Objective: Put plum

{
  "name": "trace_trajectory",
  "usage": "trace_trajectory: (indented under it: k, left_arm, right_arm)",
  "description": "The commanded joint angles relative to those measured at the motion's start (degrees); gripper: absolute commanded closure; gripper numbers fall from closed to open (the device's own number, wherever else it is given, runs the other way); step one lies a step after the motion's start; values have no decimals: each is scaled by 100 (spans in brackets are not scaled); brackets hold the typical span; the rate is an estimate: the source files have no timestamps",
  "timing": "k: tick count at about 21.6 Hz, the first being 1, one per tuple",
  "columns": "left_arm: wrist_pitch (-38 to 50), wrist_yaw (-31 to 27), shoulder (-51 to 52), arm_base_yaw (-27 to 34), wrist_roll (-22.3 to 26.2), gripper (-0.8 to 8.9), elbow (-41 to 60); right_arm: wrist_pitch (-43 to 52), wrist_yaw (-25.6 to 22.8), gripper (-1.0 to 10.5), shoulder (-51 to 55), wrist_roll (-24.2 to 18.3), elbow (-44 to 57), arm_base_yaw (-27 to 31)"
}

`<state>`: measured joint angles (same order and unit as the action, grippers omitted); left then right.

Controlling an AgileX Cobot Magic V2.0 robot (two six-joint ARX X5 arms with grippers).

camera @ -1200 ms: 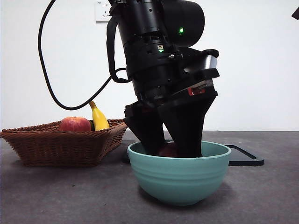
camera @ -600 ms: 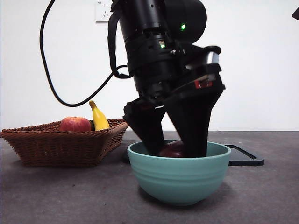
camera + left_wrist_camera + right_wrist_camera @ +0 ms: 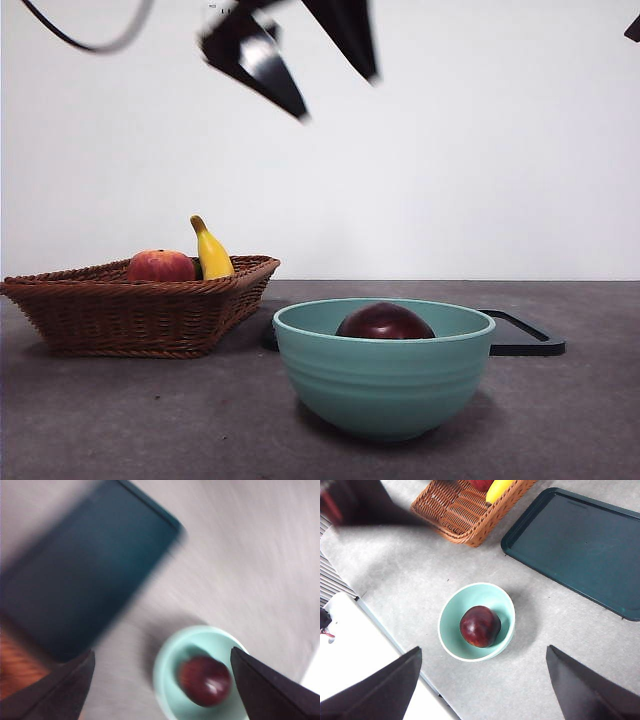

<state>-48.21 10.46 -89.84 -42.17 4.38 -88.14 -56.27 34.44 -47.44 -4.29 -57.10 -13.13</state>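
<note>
Front view: plum (image 3: 385, 322) sits in the teal bowl (image 3: 380, 380), left tool (image 3: 290, 55) high above and empty.
Nearest the camera, the bowl stands on the grey bench (image 3: 120, 420) with the dark fruit resting inside, free of any jaw. Just behind lies the dark tray (image 3: 525, 345); off to one side the wicker basket (image 3: 130, 310) holds a red apple (image 3: 160, 266) and a banana (image 3: 211, 252). Up top, the left tool's jaws are spread wide, gripping nothing. The right tool (image 3: 480, 700) hovers higher, jaws also wide apart, empty. Placement looks done, so the sound move is a straight clear-out upward, well away from the bowl's rim, so nothing gets nudged.
</note>
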Motion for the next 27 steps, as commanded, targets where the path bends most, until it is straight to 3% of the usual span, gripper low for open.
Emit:
trace_trajectory:
  k: [1, 5, 8, 14, 18, 27]
  left_arm:
    - [-22, 214, 424, 343, -170, 381, -122]
    - [-138, 507, 1080, 1047, -208, 382, 149]
    - [-173, 798, 1692, 1414, -212, 382, 890]
    - [-151, 1668, 2809, 1473, -214, 382, 2658]
    - [-162, 2673, 3080, 1456, -197, 382, 3362]
    - [-149, 2691, 3075, 1403, -197, 381, 3447]
  right_arm:
    - [52, 0, 548, -42, -20, -109, -24]
    - [52, 0, 548, -42, -20, -109, -24]
    - [55, 0, 548, -42, -22, -109, -24]
    - [55, 0, 548, -44, -20, -109, -24]
    - [52, 0, 548, -44, -4, -109, -24]
    - [-39, -2, 549, -210, 313, -109, -55]
